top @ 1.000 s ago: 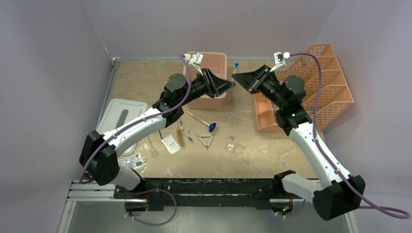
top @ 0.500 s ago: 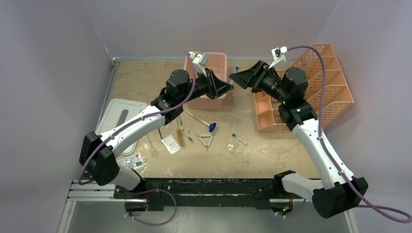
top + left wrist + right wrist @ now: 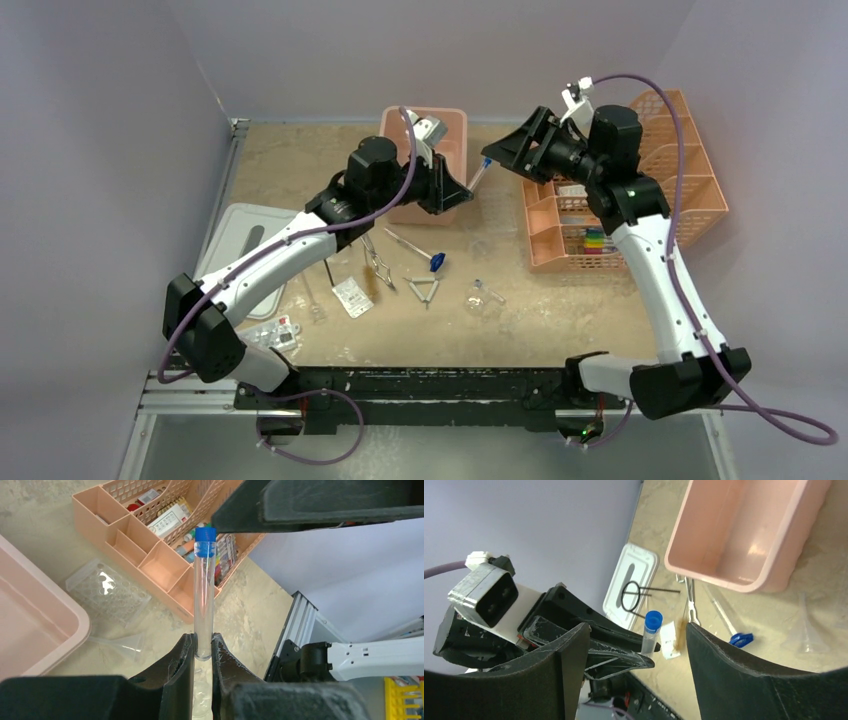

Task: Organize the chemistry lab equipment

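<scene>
A clear test tube with a blue cap point(image 3: 204, 595) stands upright between the fingers of my left gripper point(image 3: 202, 647), which is shut on its rounded bottom end. In the top view the tube point(image 3: 479, 172) hangs above the table beside the pink tub, with my left gripper point(image 3: 464, 188) below it. My right gripper point(image 3: 508, 150) stands open just right of the cap. From the right wrist the tube point(image 3: 650, 635) shows between my right gripper's point(image 3: 638, 626) spread jaws, touching neither. Tongs point(image 3: 378, 265), a wire triangle point(image 3: 423, 290), a blue-tipped rod point(image 3: 415, 247), packets point(image 3: 352, 297) and glassware point(image 3: 477, 298) lie on the table.
The pink tub point(image 3: 452, 116) stands at the back, its white lid point(image 3: 232, 240) lying left with a black wire ring point(image 3: 631, 596) on it. Orange racks point(image 3: 680, 190) fill the right side. A clear well plate point(image 3: 107, 590) and a funnel point(image 3: 122, 645) lie near the low rack.
My right gripper has opened and let go of the tube. My left gripper has closed on the tube's lower end and holds it alone.
</scene>
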`<state>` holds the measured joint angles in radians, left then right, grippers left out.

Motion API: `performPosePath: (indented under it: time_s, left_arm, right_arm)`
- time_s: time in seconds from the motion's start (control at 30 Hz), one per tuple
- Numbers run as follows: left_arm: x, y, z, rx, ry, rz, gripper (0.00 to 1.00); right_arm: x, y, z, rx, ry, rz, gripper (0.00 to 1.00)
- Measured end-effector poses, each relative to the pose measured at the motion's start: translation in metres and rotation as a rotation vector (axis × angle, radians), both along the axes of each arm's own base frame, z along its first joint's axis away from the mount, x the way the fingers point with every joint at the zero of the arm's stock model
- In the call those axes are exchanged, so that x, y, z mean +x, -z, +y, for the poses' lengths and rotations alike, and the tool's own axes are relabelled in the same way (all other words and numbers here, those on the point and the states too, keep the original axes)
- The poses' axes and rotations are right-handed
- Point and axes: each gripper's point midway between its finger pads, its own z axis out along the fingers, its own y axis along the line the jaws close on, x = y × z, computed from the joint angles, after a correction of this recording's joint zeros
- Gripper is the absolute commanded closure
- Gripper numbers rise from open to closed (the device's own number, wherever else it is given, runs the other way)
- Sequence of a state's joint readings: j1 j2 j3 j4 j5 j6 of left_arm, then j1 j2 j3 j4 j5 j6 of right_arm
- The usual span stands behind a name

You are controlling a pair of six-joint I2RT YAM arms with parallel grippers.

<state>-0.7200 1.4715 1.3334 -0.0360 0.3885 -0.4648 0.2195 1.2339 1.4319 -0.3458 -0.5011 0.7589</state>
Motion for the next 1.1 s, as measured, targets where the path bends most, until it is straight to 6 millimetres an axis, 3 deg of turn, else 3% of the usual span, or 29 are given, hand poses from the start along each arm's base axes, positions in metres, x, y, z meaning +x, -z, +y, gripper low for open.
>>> performPosePath:
  time_s: [0.13, 0.37, 0.97, 1.1]
  left_arm:
    - [-0.003, 0.007, 0.003, 0.030, 0.016, 0.006, 1.00]
    - [0.000, 0.009, 0.009, 0.045, 0.027, 0.008, 1.00]
    - [-0.011, 0.016, 0.013, 0.077, 0.110, 0.016, 1.00]
    - [-0.012, 0.016, 0.013, 0.075, 0.117, 0.016, 1.00]
  right_arm:
    - [0.000, 0.019, 0.012, 0.022, -0.084, 0.087, 0.36]
    - [-0.004, 0.035, 0.023, 0.057, -0.160, 0.193, 0.57]
    - [0.001, 0.042, 0.023, 0.083, -0.191, 0.265, 0.60]
    - [0.001, 0.045, 0.024, 0.087, -0.204, 0.281, 0.66]
